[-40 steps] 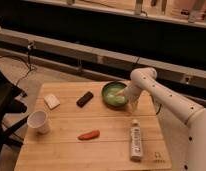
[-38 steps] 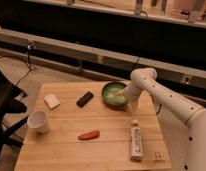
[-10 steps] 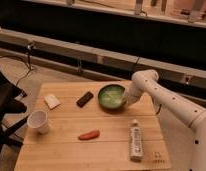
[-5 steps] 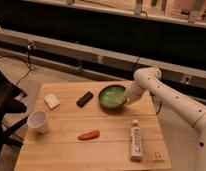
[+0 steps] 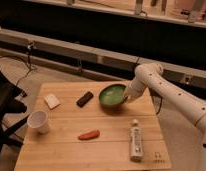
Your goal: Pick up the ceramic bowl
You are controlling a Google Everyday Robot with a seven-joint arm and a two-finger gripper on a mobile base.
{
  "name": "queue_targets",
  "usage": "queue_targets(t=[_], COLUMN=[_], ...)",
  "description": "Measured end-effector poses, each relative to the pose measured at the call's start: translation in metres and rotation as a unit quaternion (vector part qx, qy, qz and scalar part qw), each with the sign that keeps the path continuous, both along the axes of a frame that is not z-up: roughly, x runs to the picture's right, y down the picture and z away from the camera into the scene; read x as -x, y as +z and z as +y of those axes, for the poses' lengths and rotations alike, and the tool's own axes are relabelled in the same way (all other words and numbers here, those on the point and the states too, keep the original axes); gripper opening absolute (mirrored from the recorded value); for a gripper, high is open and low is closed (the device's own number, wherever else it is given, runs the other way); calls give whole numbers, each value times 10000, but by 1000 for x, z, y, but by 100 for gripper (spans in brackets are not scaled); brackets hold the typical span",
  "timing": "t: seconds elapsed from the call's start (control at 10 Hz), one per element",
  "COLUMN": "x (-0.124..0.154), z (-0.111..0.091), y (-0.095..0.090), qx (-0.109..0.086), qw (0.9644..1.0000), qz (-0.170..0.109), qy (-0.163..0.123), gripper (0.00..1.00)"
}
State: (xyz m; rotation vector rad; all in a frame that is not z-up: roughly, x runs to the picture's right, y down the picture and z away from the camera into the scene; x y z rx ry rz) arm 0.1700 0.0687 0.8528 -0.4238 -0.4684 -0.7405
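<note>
The ceramic bowl (image 5: 112, 95), dark green outside and mottled light green inside, is at the back right of the wooden table (image 5: 71, 155). It is tilted with its inside facing the camera and seems raised slightly off the wood. My gripper (image 5: 127, 96) is at the bowl's right rim, shut on it, with the white arm reaching in from the right. The fingertips are mostly hidden behind the rim.
A white paper cup (image 5: 38, 121) stands at the left front. A white block (image 5: 51, 101) and a dark bar (image 5: 85, 98) lie left of the bowl. A red-orange item (image 5: 89, 134) and a white bottle (image 5: 136, 140) lie in front. A dark chair stands left.
The bowl has risen slightly and tipped up, so more of its inside shows. The gripper stays at its right rim and has risen a little with it.
</note>
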Motion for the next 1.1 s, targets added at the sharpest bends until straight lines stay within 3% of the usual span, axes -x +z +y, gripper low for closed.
queue_targets(t=[1.1], x=[0], z=[-18], y=[-22], qx=[-1], qw=[9999], qz=[-73], qy=[-76], gripper=[0])
